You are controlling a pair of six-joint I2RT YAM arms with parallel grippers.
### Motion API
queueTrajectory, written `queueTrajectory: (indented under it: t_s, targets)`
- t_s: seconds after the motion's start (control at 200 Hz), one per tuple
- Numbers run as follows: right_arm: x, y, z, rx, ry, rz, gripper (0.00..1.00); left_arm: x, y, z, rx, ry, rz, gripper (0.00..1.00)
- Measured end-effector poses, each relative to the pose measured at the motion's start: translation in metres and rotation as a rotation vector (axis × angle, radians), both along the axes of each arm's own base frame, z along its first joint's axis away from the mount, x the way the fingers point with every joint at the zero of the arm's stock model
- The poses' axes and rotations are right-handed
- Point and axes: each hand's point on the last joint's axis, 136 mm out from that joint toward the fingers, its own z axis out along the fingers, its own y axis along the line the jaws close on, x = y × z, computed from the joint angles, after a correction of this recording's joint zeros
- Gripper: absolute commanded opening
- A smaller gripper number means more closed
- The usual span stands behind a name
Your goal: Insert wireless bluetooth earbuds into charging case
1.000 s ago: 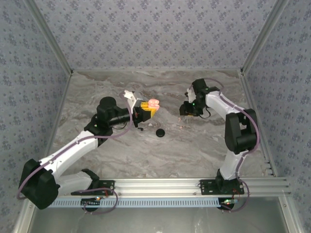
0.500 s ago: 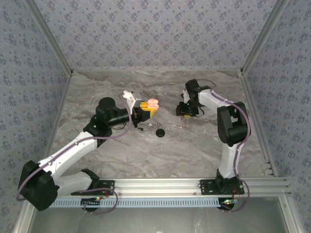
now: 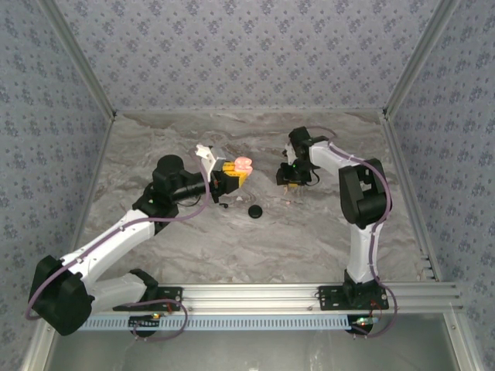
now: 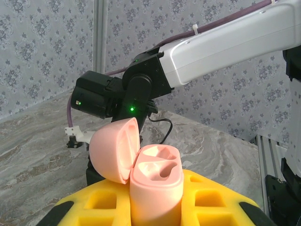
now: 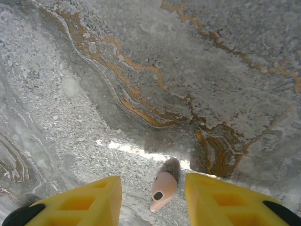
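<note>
The pink charging case (image 4: 156, 183) stands upright between the yellow pads (image 4: 214, 200) of my left gripper (image 4: 157, 209), which is shut on it. Its lid (image 4: 113, 148) is swung open to the left and both sockets are bare. From above, the case (image 3: 244, 164) is held above the table's middle by the left gripper (image 3: 234, 173). My right gripper (image 5: 153, 183) is open and points down at the table. A small pink earbud (image 5: 163, 188) with a grey tip lies between its yellow fingers (image 5: 89, 200), untouched. In the top view the right gripper (image 3: 288, 180) hangs right of the case.
A round black piece (image 3: 254, 211) lies on the marble table (image 3: 232, 255) in front of the case. The right arm's black wrist (image 4: 113, 96) fills the space beyond the case in the left wrist view. Patterned walls close in the back and sides.
The right gripper has shifted a little left toward the middle, with its arm folding in. The left arm and the case have stayed still.
</note>
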Motion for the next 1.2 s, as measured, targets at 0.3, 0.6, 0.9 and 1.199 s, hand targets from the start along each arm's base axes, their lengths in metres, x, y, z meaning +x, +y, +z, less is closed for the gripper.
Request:
queueTrajectory:
  t_s: [0.3, 0.6, 0.9, 1.199]
  targets:
    - [0.0, 0.016, 0.001, 0.021, 0.006, 0.046, 0.37, 0.0, 0.002, 0.0, -0.001, -0.004, 0.013, 0.12]
    - [-0.005, 0.032, 0.001, 0.036, 0.01, 0.116, 0.37, -0.001, 0.005, -0.002, 0.0, -0.005, 0.028, 0.11]
    - [-0.005, 0.032, 0.003, -0.052, -0.037, 0.14, 0.37, -0.001, 0.006, -0.005, 0.003, -0.001, 0.031, 0.11]
    - [-0.001, 0.023, 0.01, -0.127, -0.094, 0.162, 0.34, -0.001, 0.006, -0.005, 0.003, -0.001, 0.031, 0.1]
